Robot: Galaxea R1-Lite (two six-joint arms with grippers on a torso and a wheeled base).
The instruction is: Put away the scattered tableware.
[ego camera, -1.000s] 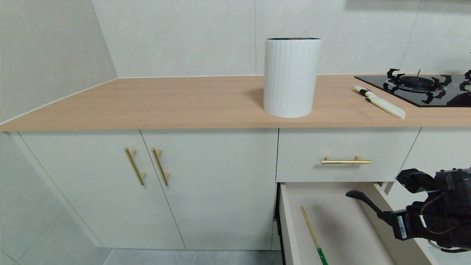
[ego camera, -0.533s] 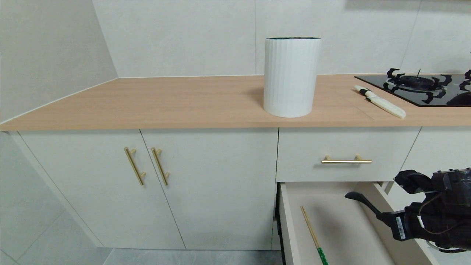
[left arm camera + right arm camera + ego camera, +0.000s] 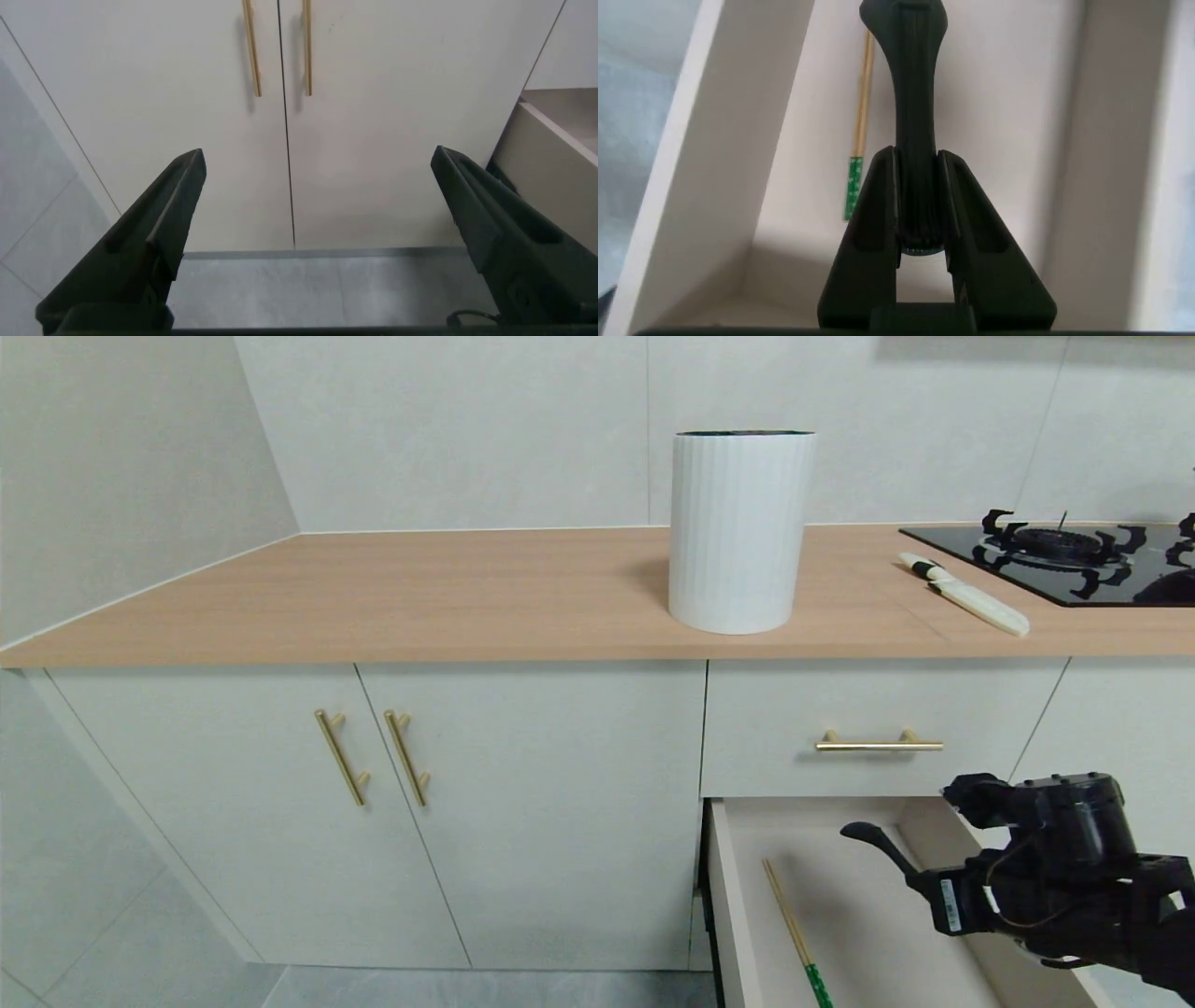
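The right arm [image 3: 1064,887] is bulky matte black, with thin cables [image 3: 999,861] looped at its wrist and a white label [image 3: 948,903]. The left pincer [image 3: 318,163] has two dark wedge-shaped fingers [image 3: 149,233].

The open drawer [image 3: 730,915] has bare floor right of the chopsticks [image 3: 794,929], between its side walls.

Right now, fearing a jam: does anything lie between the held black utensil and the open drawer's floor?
Nothing visible does. The black utensil hangs over bare floor of the drawer; the chopsticks lie apart, nearer its left wall.
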